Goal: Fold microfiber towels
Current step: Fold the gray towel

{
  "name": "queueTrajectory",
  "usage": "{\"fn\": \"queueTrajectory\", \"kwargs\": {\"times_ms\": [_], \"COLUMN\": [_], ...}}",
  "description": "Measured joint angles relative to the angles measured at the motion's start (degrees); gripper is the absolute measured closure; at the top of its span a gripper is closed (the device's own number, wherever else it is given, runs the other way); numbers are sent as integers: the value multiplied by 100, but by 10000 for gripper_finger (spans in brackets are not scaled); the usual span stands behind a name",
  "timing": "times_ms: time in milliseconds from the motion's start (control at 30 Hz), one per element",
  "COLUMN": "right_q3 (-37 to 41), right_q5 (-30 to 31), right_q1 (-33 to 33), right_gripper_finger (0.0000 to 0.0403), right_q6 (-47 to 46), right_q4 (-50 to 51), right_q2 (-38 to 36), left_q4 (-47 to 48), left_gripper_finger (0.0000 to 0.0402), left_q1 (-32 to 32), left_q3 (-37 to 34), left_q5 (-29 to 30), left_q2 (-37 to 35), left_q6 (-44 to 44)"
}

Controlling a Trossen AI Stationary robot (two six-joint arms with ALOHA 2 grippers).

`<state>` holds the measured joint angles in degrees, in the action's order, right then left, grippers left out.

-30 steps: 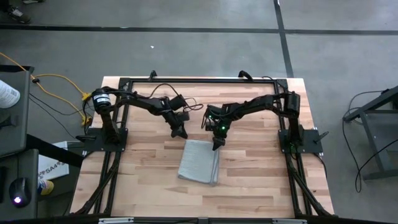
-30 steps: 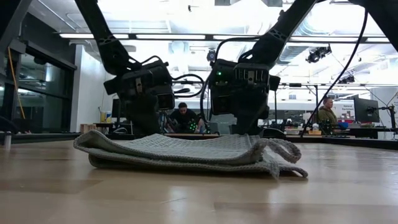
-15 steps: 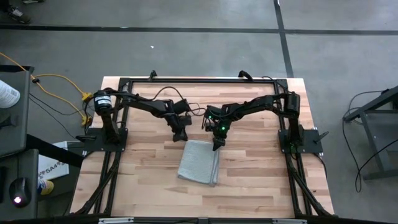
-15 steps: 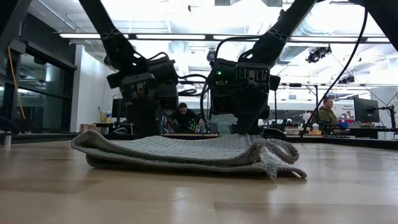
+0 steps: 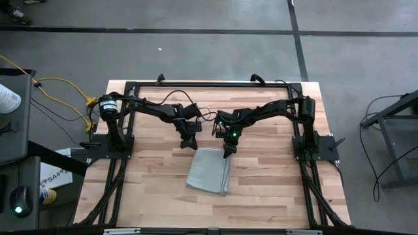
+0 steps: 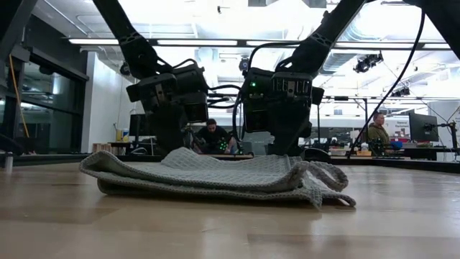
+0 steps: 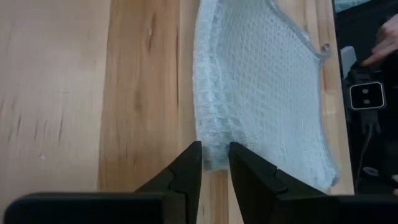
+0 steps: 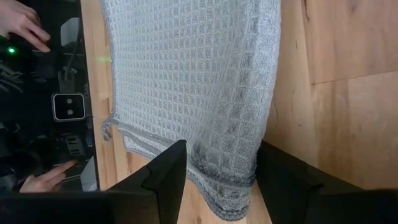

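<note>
The light grey ribbed towel (image 5: 209, 171) lies folded in several layers on the wooden table (image 5: 150, 183), near its middle. My left gripper (image 5: 191, 145) is down at the towel's far left corner and shut on it; this shows in the left wrist view (image 7: 214, 171). My right gripper (image 5: 226, 152) is low at the far right corner. It is open, and its fingers (image 8: 168, 171) stand wide on either side of that corner (image 8: 230, 186). I cannot tell whether they touch it. My left gripper pinches the towel's far left corner (image 7: 214, 152) between its two fingers, coming from above and from the far side. How many layers it has, I cannot tell. That corner stands up in a small hump (image 6: 180, 155), and the rest of the towel lies flat on the table.
A black frame (image 5: 209, 83) runs round the table's far and side edges. In the wrist views a person's hands (image 8: 22, 25) show at a dark device beyond the table's edge. People sit in the room behind (image 6: 377, 129). Bare wood lies all round the towel.
My left gripper has moved a little toward the table's right and near edges, onto the towel's far left corner. That corner has risen into a small hump, while the rest of the towel has stayed flat. My right gripper has kept still.
</note>
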<state>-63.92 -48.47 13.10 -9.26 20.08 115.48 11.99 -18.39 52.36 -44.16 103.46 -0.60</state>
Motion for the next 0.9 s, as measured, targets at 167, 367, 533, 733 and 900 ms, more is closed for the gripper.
{"fn": "queueTrajectory", "kwargs": {"times_ms": [167, 367, 533, 733, 900], "right_q3": [0, -2, -2, -2, -2], "right_q5": [-4, -19, -22, -113, -143], "right_q1": [0, 0, 0, 0, -2], "right_gripper_finger": [229, 229, 229, 229, 229], "right_q6": [1, 4, 4, 2, -8], "right_q4": [-2, -22, -19, -16, -14], "right_q2": [0, 2, 2, 2, 2], "left_q4": [10, 0, -9, -43, -88], "left_gripper_finger": [318, 318, 318, 318, 318], "left_q1": [-62, -469, -560, -452, -300], "left_q3": [4, 15, 15, 22, 25], "left_q5": [8, -223, -523, -460, -222], "left_q2": [0, -11, -11, 57, 214], "left_q6": [166, 85, 55, 55, 54]}}
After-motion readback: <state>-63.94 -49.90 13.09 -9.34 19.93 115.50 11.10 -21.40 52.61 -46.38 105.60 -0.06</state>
